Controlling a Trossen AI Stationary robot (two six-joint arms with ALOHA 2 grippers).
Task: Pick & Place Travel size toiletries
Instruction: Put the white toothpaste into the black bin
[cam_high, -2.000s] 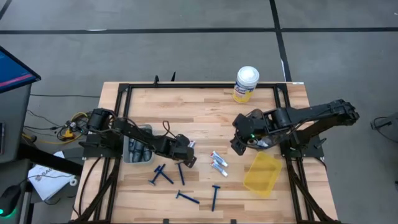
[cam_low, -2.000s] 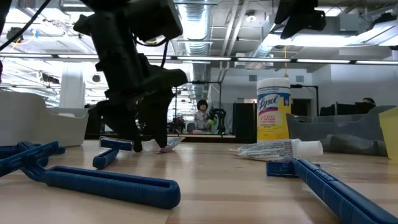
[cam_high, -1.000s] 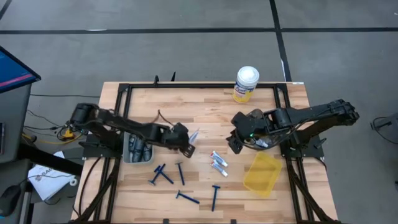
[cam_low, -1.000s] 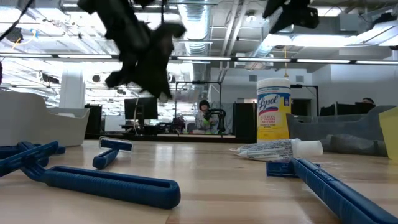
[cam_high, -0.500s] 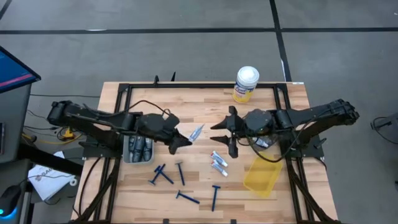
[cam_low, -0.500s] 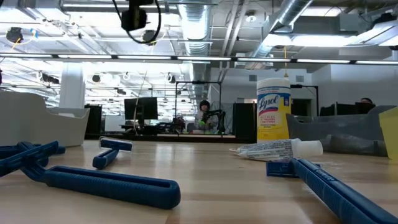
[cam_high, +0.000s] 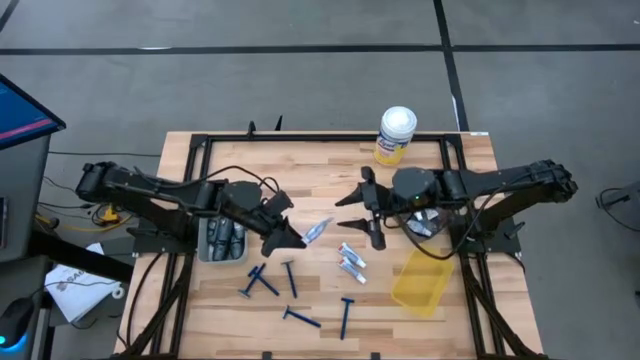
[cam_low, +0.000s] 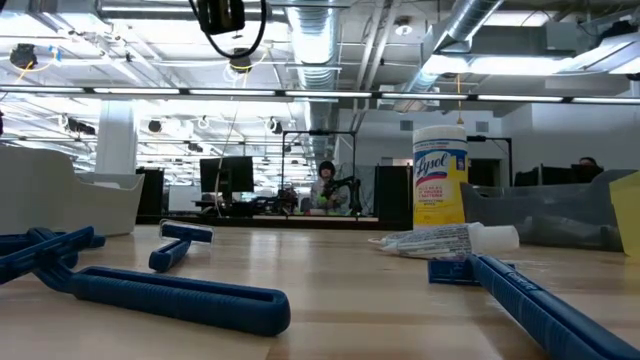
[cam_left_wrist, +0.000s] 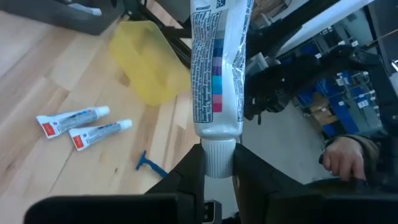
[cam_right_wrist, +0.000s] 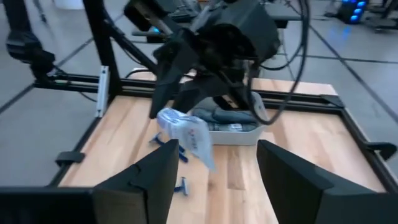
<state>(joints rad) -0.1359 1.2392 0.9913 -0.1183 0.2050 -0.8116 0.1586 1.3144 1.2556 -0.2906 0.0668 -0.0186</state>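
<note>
The toiletries are small silver-white tubes and blue razors. One tube (cam_high: 318, 230) hangs above the table's middle, with my left gripper (cam_high: 292, 236) shut on it. My right gripper (cam_high: 352, 210) stands open and level just to the tube's right, facing it, fingers apart from it. Two more tubes (cam_high: 350, 262) lie flat on the wood, also seen as tubes (cam_left_wrist: 84, 126) in the left wrist view. Several blue razors (cam_high: 290, 277) lie flat nearer the front edge. Dark grey pieces fill a grey tray (cam_high: 222, 241) at the left. My left gripper pinches the tube's white cap end (cam_left_wrist: 217, 163) between its two fingers. The fingers come nearly level from the table's left and lie along the tube. The tube's flat body (cam_left_wrist: 216, 68) sticks out beyond the fingertips toward my right gripper, lifted clear of the table.
A yellow bin (cam_high: 421, 279) lies at the front right. A yellow canister with a white lid (cam_high: 395, 135) stands at the far edge. Black frame rails run along the table's edges. A person's hand (cam_left_wrist: 348, 155) shows in the room beyond the table.
My left gripper has risen out of the low view with the tube and tipped from pointing down to nearly level, so the tube now points toward my right gripper. My right gripper has turned from pointing down to level, facing the table's left.
</note>
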